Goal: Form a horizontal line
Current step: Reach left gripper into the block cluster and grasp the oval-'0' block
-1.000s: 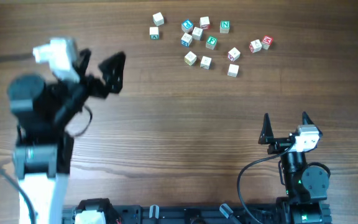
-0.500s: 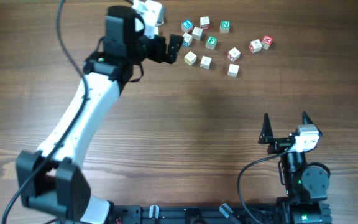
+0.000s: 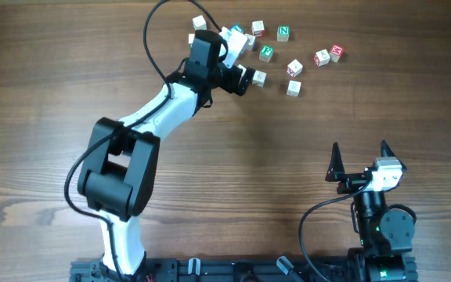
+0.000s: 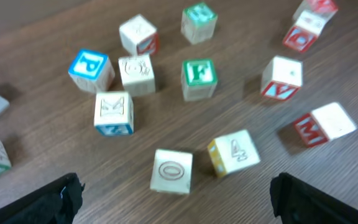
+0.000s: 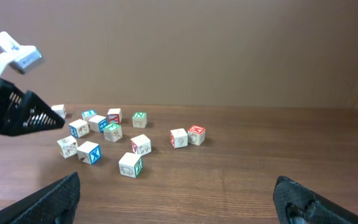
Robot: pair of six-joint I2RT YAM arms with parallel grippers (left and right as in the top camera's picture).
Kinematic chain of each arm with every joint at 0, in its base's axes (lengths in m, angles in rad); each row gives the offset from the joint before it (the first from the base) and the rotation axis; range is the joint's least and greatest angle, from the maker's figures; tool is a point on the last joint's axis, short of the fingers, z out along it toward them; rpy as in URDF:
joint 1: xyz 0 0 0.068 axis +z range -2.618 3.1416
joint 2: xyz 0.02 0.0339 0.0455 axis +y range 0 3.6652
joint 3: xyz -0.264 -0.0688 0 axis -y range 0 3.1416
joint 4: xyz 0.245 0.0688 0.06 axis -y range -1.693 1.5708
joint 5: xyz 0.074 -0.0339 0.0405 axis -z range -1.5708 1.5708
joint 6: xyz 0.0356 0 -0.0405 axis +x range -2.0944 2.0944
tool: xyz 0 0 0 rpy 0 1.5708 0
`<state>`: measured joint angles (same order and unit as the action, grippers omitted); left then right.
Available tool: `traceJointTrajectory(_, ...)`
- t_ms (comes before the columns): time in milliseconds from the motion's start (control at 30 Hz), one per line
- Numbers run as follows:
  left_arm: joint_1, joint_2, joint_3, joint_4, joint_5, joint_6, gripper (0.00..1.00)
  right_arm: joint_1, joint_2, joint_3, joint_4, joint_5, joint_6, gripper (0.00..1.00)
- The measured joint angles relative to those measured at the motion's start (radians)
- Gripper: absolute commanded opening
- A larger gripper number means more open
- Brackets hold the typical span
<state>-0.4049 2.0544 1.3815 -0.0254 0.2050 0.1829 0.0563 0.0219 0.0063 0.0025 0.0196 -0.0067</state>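
Note:
No pale bar of three cubes shows in any view. Several small wooden cubes lie scattered at the far middle of the table [image 3: 210, 157]. My left gripper [image 3: 239, 77] is open and empty, low over the near left part of the cluster. In the left wrist view, a cream cube with an oval mark [image 4: 171, 170] lies just ahead of and between the open fingers [image 4: 179, 202]. A cube with a yellow side and a "4" [image 4: 234, 152] lies beside it. My right gripper [image 3: 360, 160] is open and empty near the front right, also seen in the right wrist view [image 5: 179, 199].
Lettered cubes stand around: green F [image 4: 199, 78], blue P [image 4: 91, 67], green N [image 3: 283, 33], two red ones [image 3: 329, 55] at the right. Two cubes lie apart at the far left. The left arm's cable loops above the table.
My left arm has swung from the left side of the table up and right to the cube cluster, gripper still open. The right arm has not moved.

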Motion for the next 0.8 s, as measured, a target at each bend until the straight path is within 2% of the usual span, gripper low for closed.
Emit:
traceJointTrajectory(333,0.014,0.156,0.003,0.169,-0.014,0.0,0.99,0.0,0.0,0.0,0.0,0.0,0.0,1.0)
traceJointTrajectory(400,0.014,0.169,0.003,0.195,-0.015,0.0,0.91,0.0,0.0,0.0,0.0,0.0,0.0,1.0)
traceJointTrajectory(467,0.014,0.192,0.004,0.207,-0.016,0.006,0.87,0.0,0.0,0.0,0.0,0.0,0.0,1.0)
traceJointTrajectory(500,0.014,0.204,0.004,0.206,-0.015,0.008,0.81,0.0,0.0,0.0,0.0,0.0,0.0,1.0)
traceJointTrajectory(533,0.014,0.218,0.004,0.211,-0.018,0.013,0.68,0.0,0.0,0.0,0.0,0.0,0.0,1.0)
traceJointTrajectory(700,0.014,0.219,0.005,0.226,-0.021,0.022,0.36,0.0,0.0,0.0,0.0,0.0,0.0,1.0)
traceJointTrajectory(800,0.014,0.219,0.006,0.216,-0.022,0.019,0.36,0.0,0.0,0.0,0.0,0.0,0.0,1.0)
